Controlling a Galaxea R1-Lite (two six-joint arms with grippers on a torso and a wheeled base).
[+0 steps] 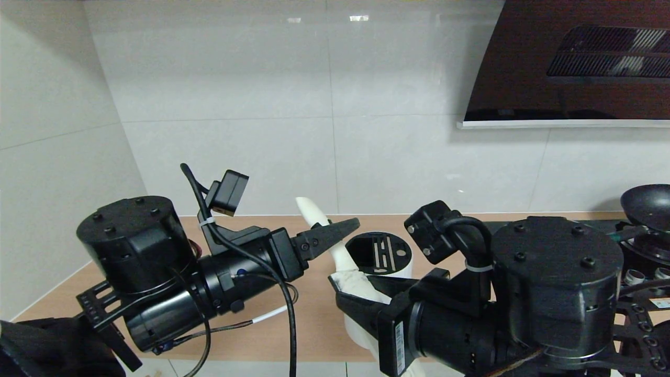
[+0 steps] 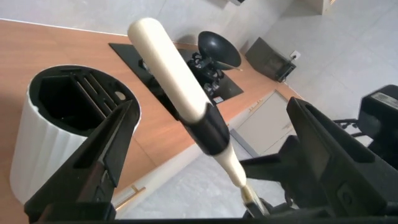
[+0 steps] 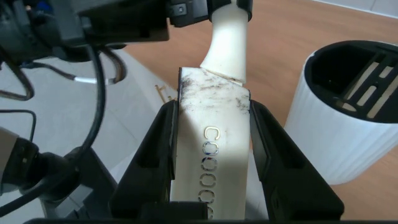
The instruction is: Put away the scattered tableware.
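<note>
A white slotted spatula [image 1: 315, 215] is held above the wooden counter [image 1: 314, 319], handle pointing up and away. My right gripper [image 1: 357, 287] is shut on its smudged blade [image 3: 214, 134], one finger on each edge. The left gripper [image 1: 341, 230] stands open, and the spatula handle [image 2: 169, 59] with its black collar passes between the widely spread fingers [image 2: 109, 155] without touching either. Just behind the spatula, upright on the counter, is a white ribbed utensil holder [image 1: 379, 255] with a black divided insert; it also shows as the holder [image 2: 46, 140] and the holder [image 3: 348, 118].
A black stove [image 1: 636, 246] with a dark wok [image 1: 649, 205] sits at the counter's right end, under a dark range hood [image 1: 570, 63]. White tiled walls close the back and left. The counter's front edge [image 1: 251, 360] runs just below the arms.
</note>
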